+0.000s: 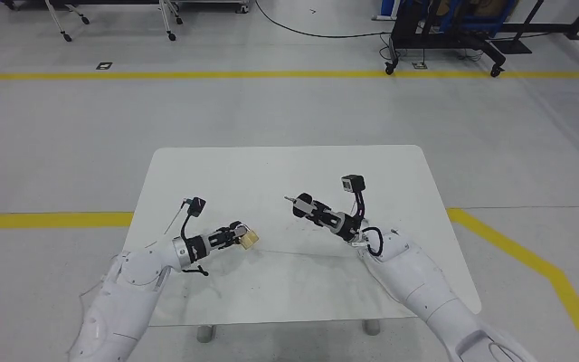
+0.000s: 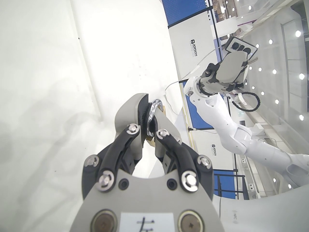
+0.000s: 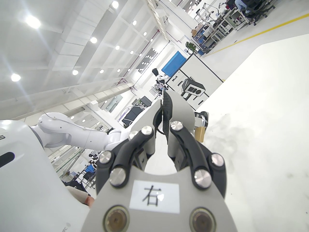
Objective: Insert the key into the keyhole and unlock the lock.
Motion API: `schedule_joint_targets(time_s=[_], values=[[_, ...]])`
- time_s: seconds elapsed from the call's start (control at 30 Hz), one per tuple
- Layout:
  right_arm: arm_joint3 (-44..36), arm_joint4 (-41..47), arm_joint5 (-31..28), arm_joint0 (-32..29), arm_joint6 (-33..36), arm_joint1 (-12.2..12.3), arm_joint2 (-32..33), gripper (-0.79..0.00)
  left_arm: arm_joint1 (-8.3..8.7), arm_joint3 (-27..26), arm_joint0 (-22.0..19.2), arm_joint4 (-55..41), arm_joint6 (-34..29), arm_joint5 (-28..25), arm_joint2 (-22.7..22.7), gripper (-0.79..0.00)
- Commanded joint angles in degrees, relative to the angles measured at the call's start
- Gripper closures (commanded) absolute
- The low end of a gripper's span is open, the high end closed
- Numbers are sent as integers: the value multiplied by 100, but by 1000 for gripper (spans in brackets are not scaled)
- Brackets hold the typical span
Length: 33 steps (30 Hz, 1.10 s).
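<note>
White table [image 1: 380, 172], bright hall lights overhead. From above, the left gripper [image 1: 237, 237] is clamped on the brass lock [image 1: 251, 238] over the table's near half. The right gripper [image 1: 300, 204] is near it but apart, pinched on a thin sliver, likely the key [image 1: 289, 197], whose tip stops short of the lock. In the left wrist view, both pads squeeze the silver shackle [image 2: 154, 108], with the brass body just past the fingertips. In the right wrist view, the fingers press together, and the lock lies beyond them, untouched.
</note>
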Motion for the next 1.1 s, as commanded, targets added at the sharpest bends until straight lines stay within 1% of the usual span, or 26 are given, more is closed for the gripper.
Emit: schedule_joint_targets(time_s=[0.0, 0.07, 0.1, 0.17, 0.27, 0.4, 0.5, 0.6, 0.7, 0.8, 0.9, 1.0, 1.07], values=[[0, -1, 0, 0, 1, 0, 0, 0, 0, 1, 0, -3, 0, 2, 0, 0], [0, -1, 0, 0, 1, 0, 0, 0, -6, -9, 20, -38, 37, 49, 21, 0], [0, -1, 0, 0, 1, 0, 0, 0, -18, -4, 41, -239, -12, 233, 66, 0], [-34, -53, 66, -15, -29, 1, 0, 0, -46, 106, -21, -1017, -257, 621, 71, 0], [-272, -507, 197, -59, -164, 29, 77, 0, -91, 524, -271, -2223, -933, 1524, 127, 0], [-682, -1183, 171, -230, -454, 109, 340, 0, -152, 1134, -693, -2837, -1435, 2317, 338, 0], [-1072, -2157, 394, -372, -615, 202, 626, 0, -209, 1528, -999, -2990, -1661, 2654, 566, 0], [-1704, -3100, 601, -663, -948, 272, 877, 0, -282, 1861, -1249, -3276, -1803, 2866, 749, 0], [-2262, -4068, 1053, -955, -1256, 333, 1123, 0, -344, 2100, -1435, -3345, -1812, 2822, 919, 0], [-2645, -4399, 1249, -1236, -1445, 352, 1139, 0, -391, 2199, -1525, -3363, -1675, 2495, 1004, 0], [-2757, -4468, 1493, -1325, -1422, 353, 1077, 0, -441, 2119, -1510, -3477, -1319, 2030, 1017, 0], [-2736, -4301, 1650, -1323, -1411, 336, 985, 0, -492, 1908, -1422, -3631, -836, 1592, 1008, 0], [-2689, -4005, 1663, -1334, -1461, 317, 918, 0, -521, 1758, -1343, -3670, -485, 1279, 1002, 0]])
